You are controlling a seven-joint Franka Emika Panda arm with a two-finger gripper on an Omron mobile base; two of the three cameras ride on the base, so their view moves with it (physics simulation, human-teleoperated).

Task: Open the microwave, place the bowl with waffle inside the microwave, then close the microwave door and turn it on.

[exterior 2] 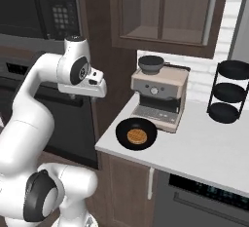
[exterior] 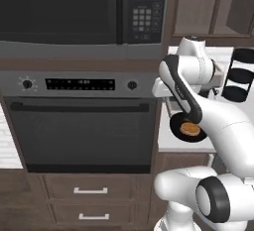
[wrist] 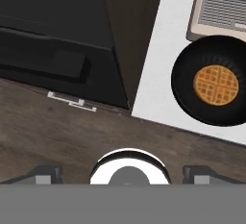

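The gripper (wrist: 122, 174) hangs wide open with nothing in it, up beside the counter's (exterior 2: 204, 148) edge. The bowl (exterior 2: 136, 133) with the waffle (exterior 2: 137, 136) sits near the coffee machine (exterior 2: 159, 97); the microwave (exterior: 82, 12) is shut.

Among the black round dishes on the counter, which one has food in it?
The shallow black bowl at the counter's front edge, before the coffee machine: a golden waffle lies in it. The bowl on top of the machine and the tiered black rack's trays show no food.
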